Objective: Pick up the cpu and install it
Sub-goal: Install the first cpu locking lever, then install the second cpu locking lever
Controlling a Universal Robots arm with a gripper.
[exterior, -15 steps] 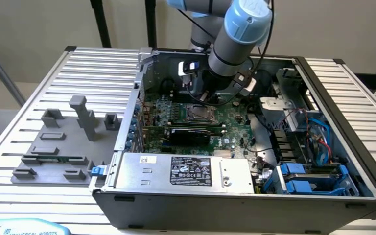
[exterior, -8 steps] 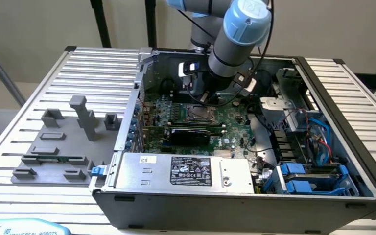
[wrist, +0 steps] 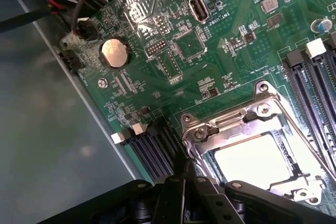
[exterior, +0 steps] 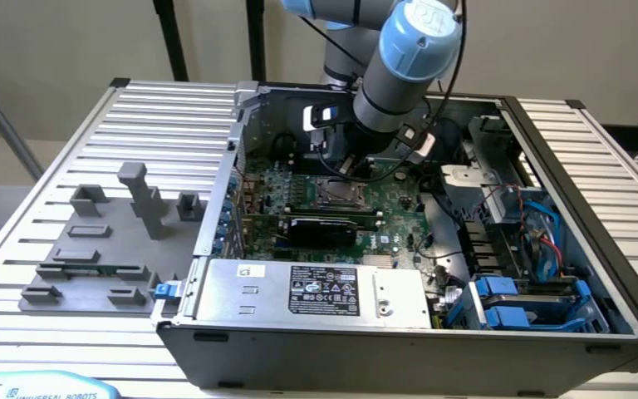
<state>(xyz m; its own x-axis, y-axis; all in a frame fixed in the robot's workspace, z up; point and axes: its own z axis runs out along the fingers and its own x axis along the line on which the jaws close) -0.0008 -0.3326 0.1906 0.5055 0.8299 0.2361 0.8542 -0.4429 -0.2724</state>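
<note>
My gripper (wrist: 181, 190) is closed and empty, just above the socket (wrist: 252, 145); the cpu (wrist: 252, 163) lies inside it. I'd check it sits flat and square

I have the arm (exterior: 408, 66) reaching down into the open computer case (exterior: 585, 208), its gripper (exterior: 347, 170) just above the motherboard's socket (exterior: 336, 193). The grey power supply (exterior: 308, 291) sits nearer the camera; grey fixtures (exterior: 109, 241) stand on the table (exterior: 31, 208) toward the exterior view's left.

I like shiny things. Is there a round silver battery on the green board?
Yes, a round silver coin battery sits on the green board.
</note>
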